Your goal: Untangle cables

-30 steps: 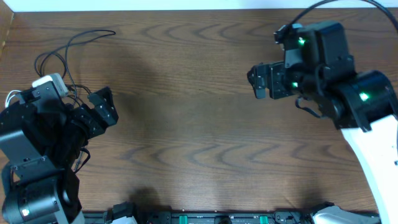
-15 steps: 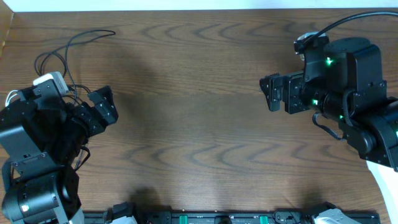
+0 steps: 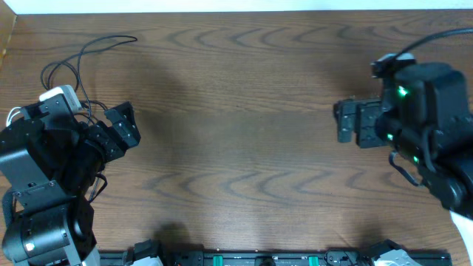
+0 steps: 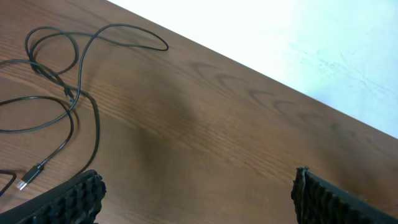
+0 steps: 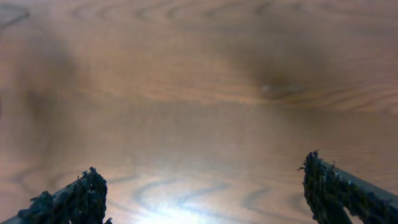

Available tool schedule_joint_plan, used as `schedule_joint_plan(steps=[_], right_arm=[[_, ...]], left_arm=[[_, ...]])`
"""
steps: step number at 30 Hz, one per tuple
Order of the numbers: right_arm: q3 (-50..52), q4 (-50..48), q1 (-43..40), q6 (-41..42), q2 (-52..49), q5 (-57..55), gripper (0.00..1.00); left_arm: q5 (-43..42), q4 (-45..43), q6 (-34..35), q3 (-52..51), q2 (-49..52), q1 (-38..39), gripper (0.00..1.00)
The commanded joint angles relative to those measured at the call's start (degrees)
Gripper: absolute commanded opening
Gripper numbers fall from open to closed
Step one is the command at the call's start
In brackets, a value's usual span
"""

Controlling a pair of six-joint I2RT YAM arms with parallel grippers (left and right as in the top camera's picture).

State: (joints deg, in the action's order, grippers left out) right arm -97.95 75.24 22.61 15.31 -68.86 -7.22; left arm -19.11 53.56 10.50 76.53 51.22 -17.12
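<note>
From the overhead camera I see the cables [image 3: 109, 42] lying at the far left of the surface [image 3: 236, 155]. They are thin black cords looping out from beside my left arm, with one bent loop reaching toward the far edge. Part of the bunch runs under the arm, so I can't tell how much is hidden there. A white block [image 3: 59, 95], with a bit of white cord near it, sits against the arm's far side. I can't tell whether it rests on the arm or on the wood. My left claw [image 3: 126, 127] is just to the right of the cords, fingers spread wide and gripping nothing. My right claw [image 3: 341, 123] is well apart at the right side, pointing left over the wood, also spread and holding nothing.

On the left wrist camera, the left claw [image 4: 196, 198] shows only as two ridged black fingertips at the bottom corners, far apart. The black cables [image 4: 69, 93] fill the left part of the view. Overlapping loops cross at one spot and a long strand arcs off to the right. A small metal plug end [image 4: 23, 184] lies flat close to the left fingertip, not touching it. Beyond the surface's far edge is a pale, plain area.

On the right wrist camera, the right claw [image 5: 202, 196] again shows as two dark fingertips at the bottom corners, wide apart and pinching nothing. Between and beyond them I see wood grain, with a bright patch of glare near the bottom.
</note>
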Motion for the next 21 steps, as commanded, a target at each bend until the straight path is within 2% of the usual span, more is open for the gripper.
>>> schedule_joint_plan(steps=[1,4,10,14,21], right_arm=[[3.8,-5.7,-0.9,-3.2,3.5,-5.9,0.99],[12.6,-17.8,-2.9,-7.7,8.5,-3.3,0.99],[37.8,-44.3,-10.2,-12.6,21.7,8.3,0.99],[54.1,-56.1,-14.7,-12.6,32.0,12.2,0.99],[76.1,-68.8,-18.2,-12.6,49.4,14.8,0.99]], left_arm=[[0.3,0.0,-0.2,0.2,0.0,0.2,0.98],[0.3,0.0,-0.2,0.2,0.0,0.2,0.98],[0.3,0.0,-0.2,0.2,0.0,0.2,0.98],[0.3,0.0,-0.2,0.2,0.0,0.2,0.98],[0.3,0.0,-0.2,0.2,0.0,0.2,0.98]])
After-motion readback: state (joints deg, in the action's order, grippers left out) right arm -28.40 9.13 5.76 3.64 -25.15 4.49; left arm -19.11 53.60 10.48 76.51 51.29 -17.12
